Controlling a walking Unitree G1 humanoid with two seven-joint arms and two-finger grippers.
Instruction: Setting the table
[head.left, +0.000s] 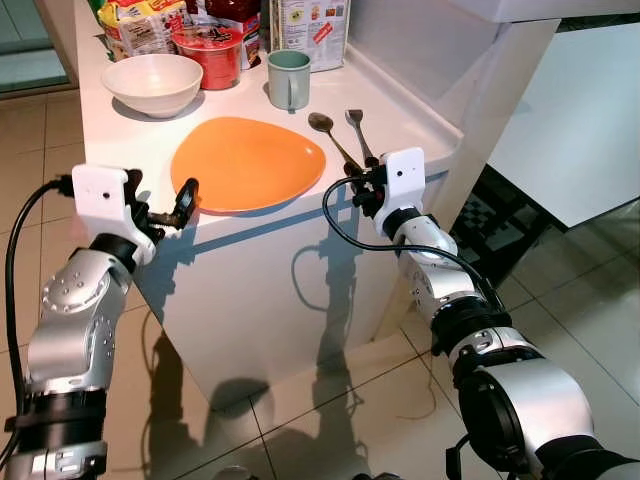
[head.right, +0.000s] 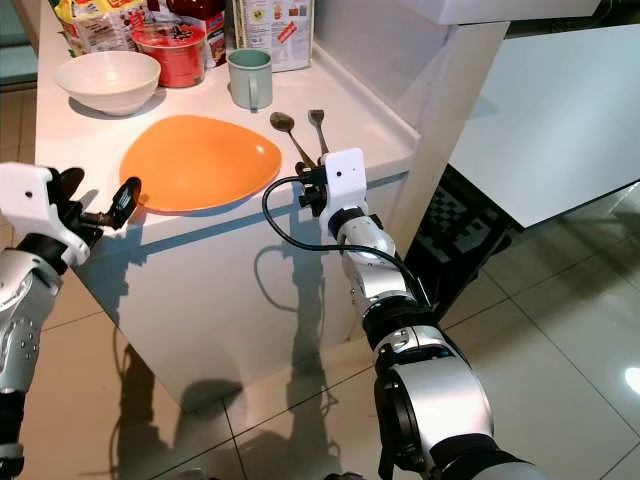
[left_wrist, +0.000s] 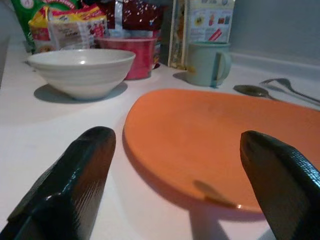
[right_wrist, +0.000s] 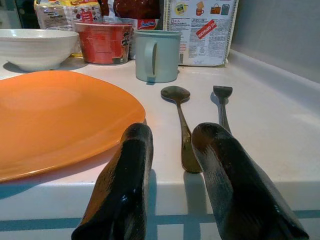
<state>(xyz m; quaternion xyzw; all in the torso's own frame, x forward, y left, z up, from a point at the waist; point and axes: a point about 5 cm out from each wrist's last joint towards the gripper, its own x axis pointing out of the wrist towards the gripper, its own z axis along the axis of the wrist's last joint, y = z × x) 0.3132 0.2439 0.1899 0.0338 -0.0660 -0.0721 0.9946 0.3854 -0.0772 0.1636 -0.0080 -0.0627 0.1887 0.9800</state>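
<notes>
Plate (head.left: 247, 163), orange and rounded, lies flat near the front edge of the white table (head.left: 120, 135), and everything else is placed around it. Behind the plate on its left side stands a white bowl (head.left: 153, 83); directly behind it is a red cup (head.left: 213, 50), and behind on the right a pale green mug (head.left: 289, 79) with its handle turned toward the front. Food packets (head.left: 140, 22) and a printed carton (head.left: 311, 28) stand at the back, beyond the bowl and mug. Just to the right of the plate lie a spoon (head.left: 330, 134) and a fork (head.left: 359, 132), side by side, handles pointing to the table's front edge.

The left gripper (head.left: 172, 212) hovers at the table's front edge, just off the plate's left rim, its jaws spread wide with nothing between them. The right gripper (head.left: 356, 185) sits at the front edge to the right of the plate, at the spoon's handle end; its jaws are parted a little, holding nothing, with the handle tip lying between them in the right wrist view.
</notes>
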